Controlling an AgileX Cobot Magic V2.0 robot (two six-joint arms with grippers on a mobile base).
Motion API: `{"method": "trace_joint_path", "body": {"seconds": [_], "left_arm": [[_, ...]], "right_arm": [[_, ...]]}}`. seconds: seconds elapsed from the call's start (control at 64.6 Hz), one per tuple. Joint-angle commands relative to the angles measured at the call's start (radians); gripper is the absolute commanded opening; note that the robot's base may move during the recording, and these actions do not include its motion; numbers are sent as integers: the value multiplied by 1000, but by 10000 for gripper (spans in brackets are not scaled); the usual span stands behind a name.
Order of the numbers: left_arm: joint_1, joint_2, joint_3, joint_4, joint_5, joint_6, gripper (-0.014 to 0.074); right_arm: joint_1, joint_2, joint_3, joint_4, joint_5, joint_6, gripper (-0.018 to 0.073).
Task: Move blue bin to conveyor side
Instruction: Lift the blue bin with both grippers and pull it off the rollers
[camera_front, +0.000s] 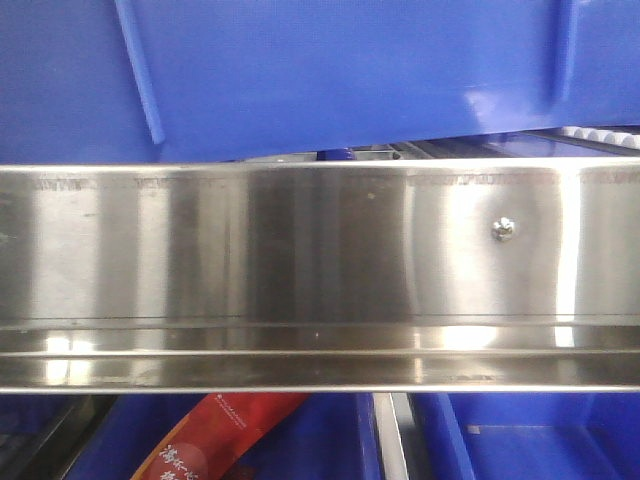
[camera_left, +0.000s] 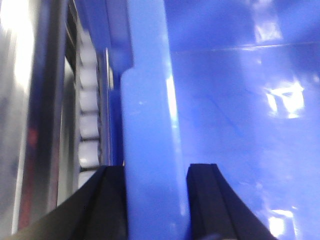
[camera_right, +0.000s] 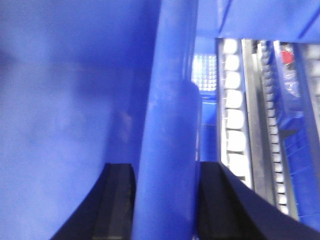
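Observation:
The blue bin (camera_front: 320, 70) fills the top of the front view, its smooth ribbed wall hanging just above a shiny steel rail. My left gripper (camera_left: 156, 172) is shut on the bin's thick rim (camera_left: 150, 125), one black finger outside and one inside the bin. My right gripper (camera_right: 165, 172) is shut on the opposite rim (camera_right: 167, 125) in the same way. The bin's glossy inner wall shows in both wrist views. The conveyor belt with its red frame is out of view.
A stainless-steel rail (camera_front: 320, 270) with a screw (camera_front: 503, 229) crosses the front view. White rollers (camera_left: 89, 120) run beside the bin, and also show in the right wrist view (camera_right: 234, 120). Below the rail are smaller blue shelf bins (camera_front: 530, 440) and a red packet (camera_front: 215, 440).

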Motion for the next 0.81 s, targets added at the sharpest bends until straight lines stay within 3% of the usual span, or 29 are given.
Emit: {"method": "trace_joint_path", "body": {"seconds": [0.0, 0.279, 0.79], "left_arm": [[-8, -47, -52, -15, -27, -7, -18], [-8, -106, -80, -15, 11, -7, -18], [-26, -215, -48, -42, 40, -33, -18]], "right_arm": [[-1, -36, -23, 5, -67, -5, -80], [-1, -86, -15, 5, -67, -5, -80], [-1, -275, 143, 5, -67, 26, -80]]}}
